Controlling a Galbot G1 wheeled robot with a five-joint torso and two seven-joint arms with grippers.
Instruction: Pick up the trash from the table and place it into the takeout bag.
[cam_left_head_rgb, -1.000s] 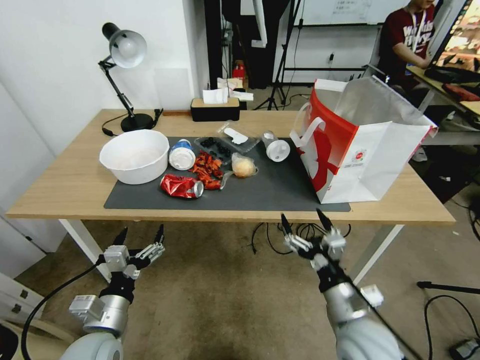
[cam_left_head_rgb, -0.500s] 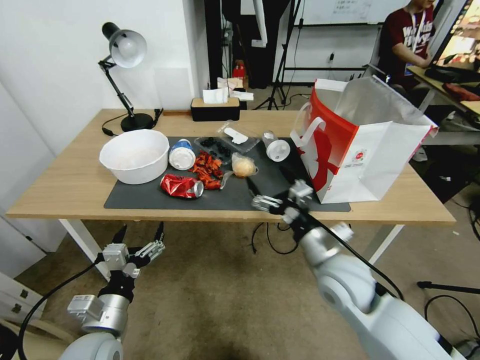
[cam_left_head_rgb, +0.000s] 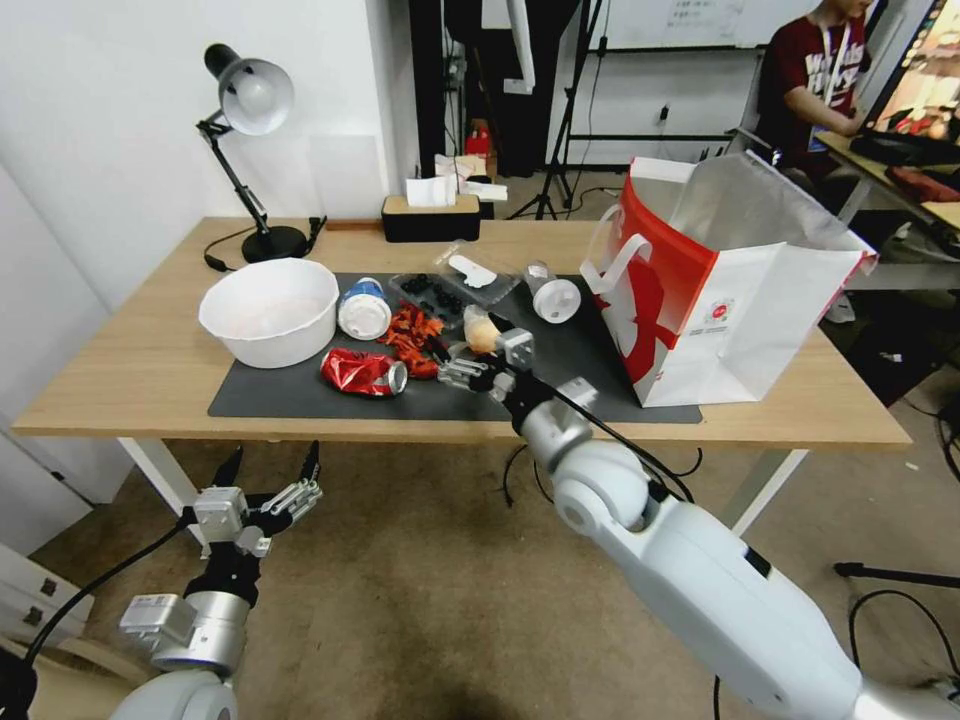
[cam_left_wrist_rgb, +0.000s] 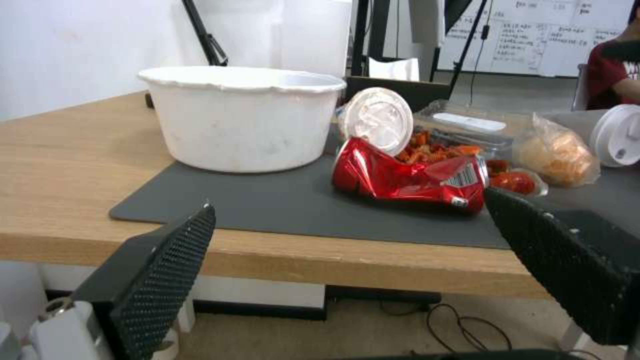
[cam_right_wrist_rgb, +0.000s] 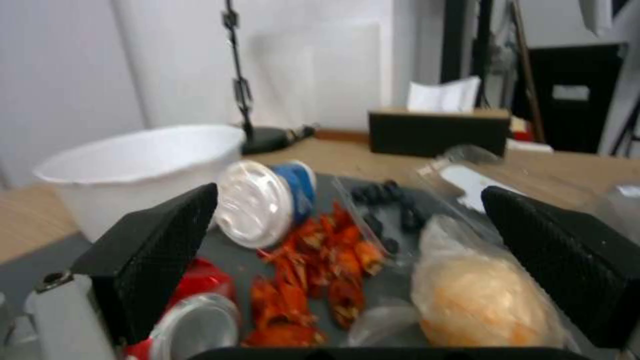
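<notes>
Nothing is bagged yet: the trash (cam_left_head_rgb: 420, 335) lies mid-counter (cam_left_head_rgb: 130, 370) on the mat, left of the takeout bag (cam_left_head_rgb: 720, 300), with the right tool (cam_left_head_rgb: 470, 362) spread empty over it and the left tool (cam_left_head_rgb: 268, 470) released short of the front edge.

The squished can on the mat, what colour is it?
The crushed can is shiny red, clearest in the left wrist view.

Left tool (cam_left_wrist_rgb: 353, 250) open, in front of table (cam_left_wrist_rgb: 60, 150) edge, level with front of dark mat (cam_left_wrist_rgb: 267, 200). On mat: white bowl (cam_left_wrist_rgb: 243, 117); crushed red can (cam_left_wrist_rgb: 410, 177) beside it; white-lidded cup (cam_left_wrist_rgb: 377, 117) behind can; orange scraps (cam_left_wrist_rgb: 433, 145); bagged bun (cam_left_wrist_rgb: 557, 155).
</notes>
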